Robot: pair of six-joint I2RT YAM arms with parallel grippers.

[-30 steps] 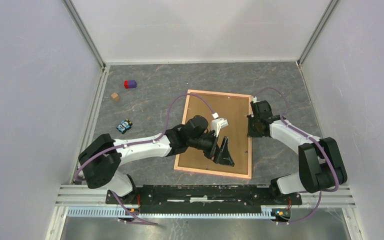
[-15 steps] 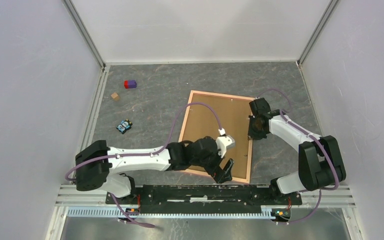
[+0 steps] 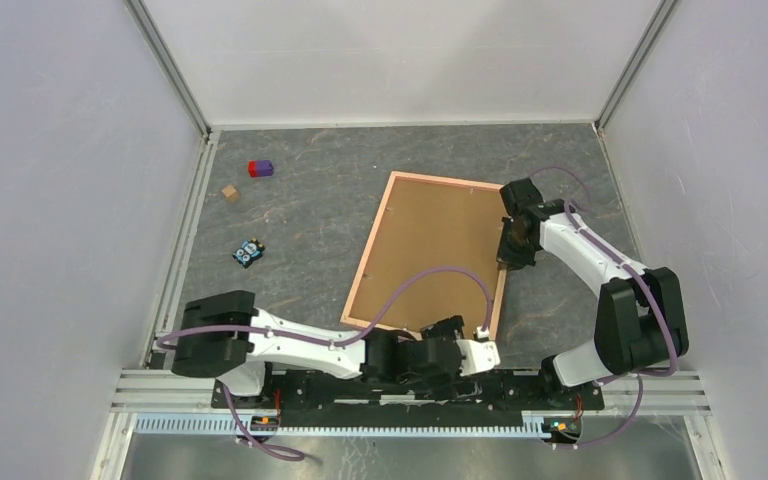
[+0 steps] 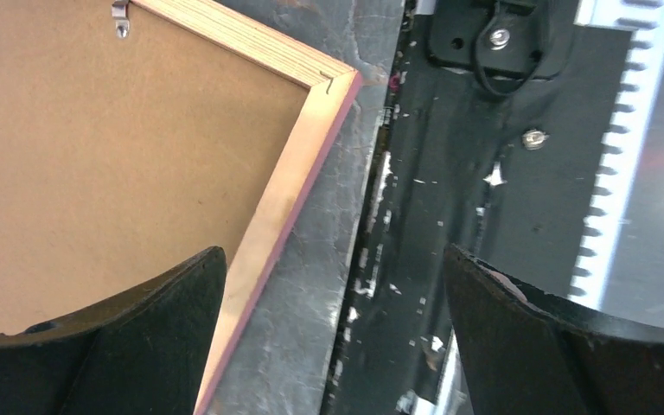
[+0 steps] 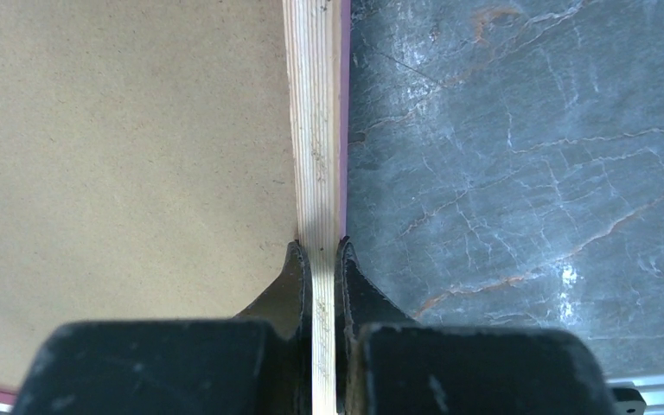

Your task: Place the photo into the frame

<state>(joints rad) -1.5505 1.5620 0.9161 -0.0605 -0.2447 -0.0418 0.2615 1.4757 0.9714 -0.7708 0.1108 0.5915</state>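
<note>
At 6 o'clock on the table, just past the black base rail (image 3: 390, 385), the left gripper (image 3: 448, 335) hangs low with its jaws spread wide and nothing between them. In the left wrist view one finger (image 4: 95, 346) sits above the brown backing board (image 4: 121, 156) and the other above the rail (image 4: 484, 173), so the gripper (image 4: 328, 346) straddles the near edge of the frame (image 4: 285, 199) beside its near right corner. A small metal clip (image 4: 120, 17) shows on the board at the inner edge of the frame's rail. The frame (image 3: 367, 250) lies flat, back side up, a little right of the table's centre and turned slightly clockwise, with the backing board (image 3: 430, 255) filling it. On the frame's 3 o'clock side the right gripper (image 3: 513, 250) is pressed together on the rail. In the right wrist view the gripper (image 5: 320, 285) pinches the pale wood strip (image 5: 316, 130) between its fingertips, board (image 5: 130, 147) on one side and grey table (image 5: 519, 173) on the other. Well apart from the frame, at its 9 o'clock, lies a small blue-and-black item (image 3: 248, 252). Farther off, toward 10 o'clock, sits a tan cube (image 3: 230, 192), and beyond it a red-and-purple block (image 3: 260, 168).
</note>
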